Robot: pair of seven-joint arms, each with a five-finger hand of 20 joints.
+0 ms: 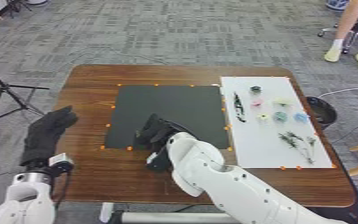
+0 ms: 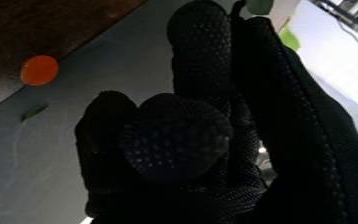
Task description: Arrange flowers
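The right hand is hovering over the near left-centre part of the black mat; whether it is grasping anything or is released, I cannot tell. In the right wrist view, a small green leaf is lying on the mat beside that hand, near an orange dot, and a rounded green piece is showing just past the hand's tip.

The left hand is hovering released, its fingers relaxed and extended, by the left edge of the brown desk, well to the left of the right hand.

To the right of the right hand, the white sheet is carrying the flowers: a pink one, a pale yellow one, a white one, a teal one and a blue one, all lying farther forward than the hand. Green sprigs are lying to its right, nearer than these flowers.
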